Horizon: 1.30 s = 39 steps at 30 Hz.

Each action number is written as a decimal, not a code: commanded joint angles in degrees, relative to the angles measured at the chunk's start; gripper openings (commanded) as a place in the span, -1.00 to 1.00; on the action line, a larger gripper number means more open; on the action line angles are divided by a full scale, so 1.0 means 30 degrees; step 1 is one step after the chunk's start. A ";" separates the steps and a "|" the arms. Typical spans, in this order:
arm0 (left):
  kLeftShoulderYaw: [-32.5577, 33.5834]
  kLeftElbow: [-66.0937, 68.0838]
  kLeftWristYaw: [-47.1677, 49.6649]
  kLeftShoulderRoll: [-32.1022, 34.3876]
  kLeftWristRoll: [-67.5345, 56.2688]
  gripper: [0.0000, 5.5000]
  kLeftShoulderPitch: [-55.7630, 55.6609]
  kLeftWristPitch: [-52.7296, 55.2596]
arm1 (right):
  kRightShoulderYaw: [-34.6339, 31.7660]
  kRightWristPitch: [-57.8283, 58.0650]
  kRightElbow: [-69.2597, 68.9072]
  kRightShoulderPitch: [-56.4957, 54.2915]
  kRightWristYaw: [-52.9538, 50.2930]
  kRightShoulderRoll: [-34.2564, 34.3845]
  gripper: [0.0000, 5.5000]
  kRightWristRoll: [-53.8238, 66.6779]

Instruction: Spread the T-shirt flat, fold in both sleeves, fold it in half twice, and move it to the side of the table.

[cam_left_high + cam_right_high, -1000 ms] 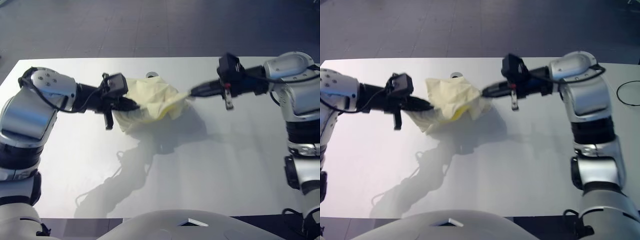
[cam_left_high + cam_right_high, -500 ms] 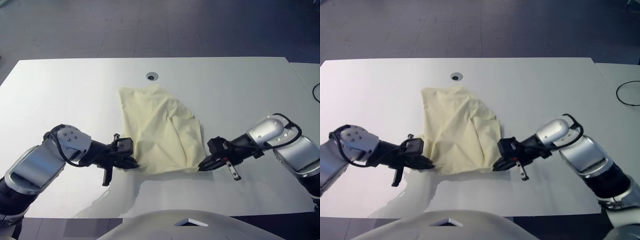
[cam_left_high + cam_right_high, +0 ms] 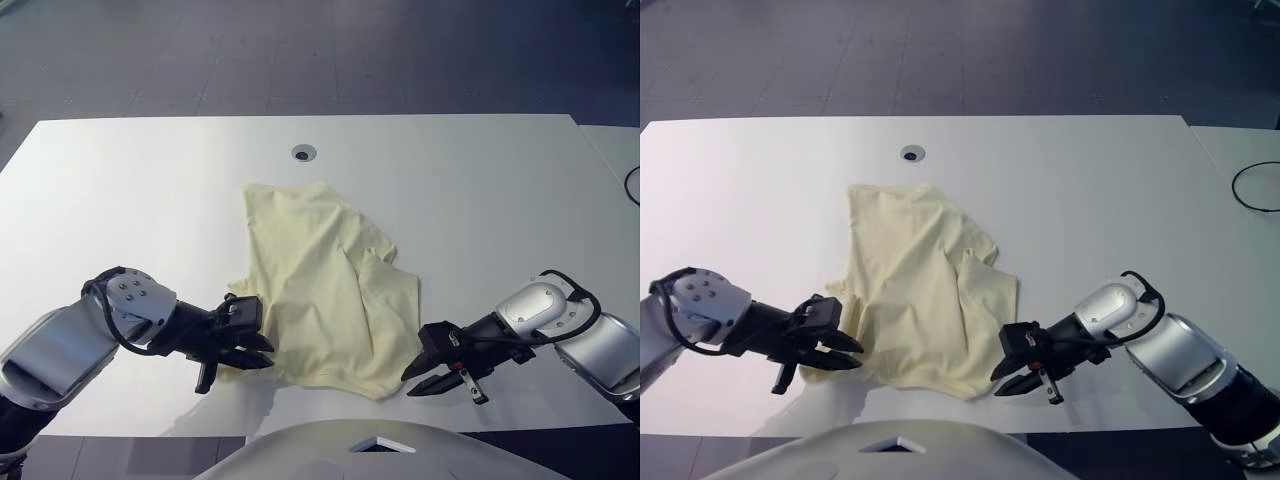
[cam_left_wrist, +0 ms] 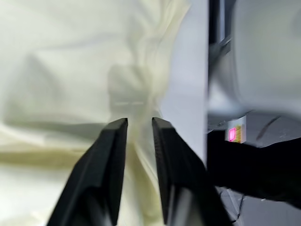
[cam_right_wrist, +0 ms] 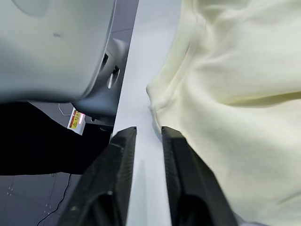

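Pale yellow T-shirt (image 3: 320, 290) on the white surface (image 3: 480, 180), roughly midway across, reaching from just short of a small round hole (image 3: 303, 152) near the far side down close to the near edge. Opened out only in part: narrower at the far end, wider towards the robot, creased all over with long soft wrinkles running along its length. On the robot's right side, a loose flap folded over the body of the cloth, with a short pointed tab sticking out beside it; on the left side, a small bulge of fabric poking out past the edge. Near hem uneven and slightly bunched, rounded at the right corner. No print or pattern to be seen on the fabric. Left pincer (image 3: 260, 355) low over the surface at the near left corner of the T-shirt, fingers apart, tips right at the bunched hem, cloth visible through the gap in the left wrist view. Right pincer (image 3: 412, 383) low at the near right corner, just beside the hem, fingers likewise apart, with bare surface between them and the cloth's edge just ahead in the right wrist view.
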 commanded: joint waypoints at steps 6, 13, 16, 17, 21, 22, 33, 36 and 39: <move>0.2506 0.4595 0.1484 -0.1399 -0.2167 -0.04 -0.6491 0.0643 | -0.3527 0.0870 0.3656 -0.4399 -0.1321 0.0957 -0.06 0.1716; -0.2162 0.9528 0.9337 -0.7431 0.5137 0.36 -0.9654 -0.2458 | -0.1760 -0.4172 1.1893 -0.8402 -0.7845 0.4616 0.33 -0.5006; -0.3522 0.9841 1.0172 -0.8802 0.6512 0.55 -0.9266 -0.3511 | -0.0521 -0.8229 1.3966 -0.8071 -0.8900 0.4446 0.52 -0.7984; -0.3808 0.9937 1.0215 -0.9082 0.6757 0.58 -0.9080 -0.3694 | -0.0382 -0.9045 1.4468 -0.7915 -0.9014 0.4556 0.55 -0.8404; -0.4445 1.0687 1.0470 -0.9985 0.7562 0.83 -0.8464 -0.4166 | -0.0088 -1.1246 1.5486 -0.7010 -0.9090 0.5056 0.79 -0.9234; -0.4537 1.0842 1.0502 -1.0142 0.7707 0.90 -0.8319 -0.4232 | -0.0089 -1.1508 1.5558 -0.6843 -0.9022 0.5236 0.85 -0.9248; -0.7677 1.3356 1.0678 -1.0612 1.1648 0.96 -0.6487 -0.6843 | 0.0007 -1.2872 1.7181 -0.6609 -1.0016 0.7604 0.95 -1.0055; -0.8521 1.4288 1.0524 -1.0273 1.2888 0.96 -0.5687 -0.8045 | 0.0142 -1.3468 1.8465 -0.6885 -1.0868 0.8682 0.95 -1.0377; -0.9097 1.5388 1.0306 -0.9944 1.3899 0.96 -0.4984 -0.9351 | 0.0139 -1.4130 2.0185 -0.7403 -1.1829 0.9774 0.95 -1.0604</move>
